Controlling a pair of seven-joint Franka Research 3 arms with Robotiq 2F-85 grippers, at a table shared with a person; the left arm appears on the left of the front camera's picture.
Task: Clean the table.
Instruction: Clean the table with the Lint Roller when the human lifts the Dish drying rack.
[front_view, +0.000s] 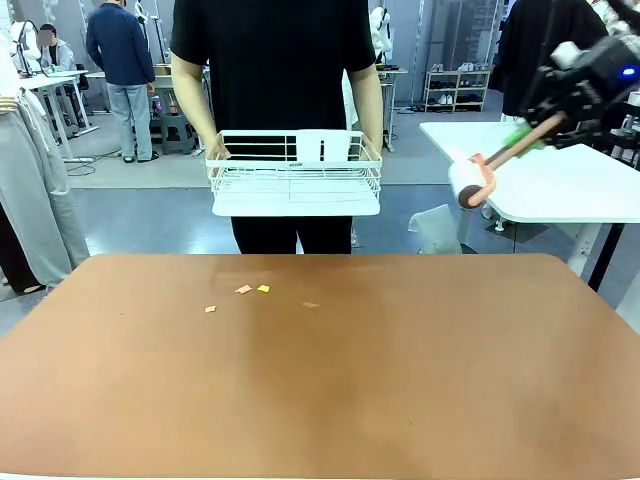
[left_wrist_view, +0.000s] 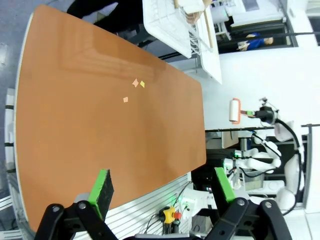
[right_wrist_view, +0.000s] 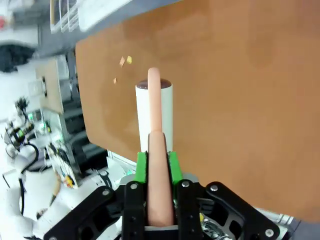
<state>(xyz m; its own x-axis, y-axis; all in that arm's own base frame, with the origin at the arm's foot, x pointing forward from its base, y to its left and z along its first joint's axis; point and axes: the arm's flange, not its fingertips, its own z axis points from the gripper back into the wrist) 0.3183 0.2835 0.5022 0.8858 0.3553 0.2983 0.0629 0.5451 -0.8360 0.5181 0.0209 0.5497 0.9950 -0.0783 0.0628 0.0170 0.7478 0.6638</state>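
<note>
Item, left gripper (left_wrist_view: 162, 187): jaws spread wide, green pads bare, nothing held, looking down on the table (front_view: 320, 400) from well above. Item, right gripper (right_wrist_view: 157, 160): clamped tight on the pink handle of a lint roller (front_view: 465, 180), held high over the table's right side with the white roll foremost. Item, table: reddish-brown top spanning the foreground, bare save a few small paper scraps (front_view: 243, 290), orange and yellow, lying loose left of centre toward the far edge. Handling, as judged: set the roller down flat just short of the scraps, press lightly, and roll straight across them in one pass so they stick rather than scatter. Item, white wire basket (front_view: 295, 185): held level in a person's hands (front_view: 218, 152) just beyond the far edge; no contents discernible through the wires.
</note>
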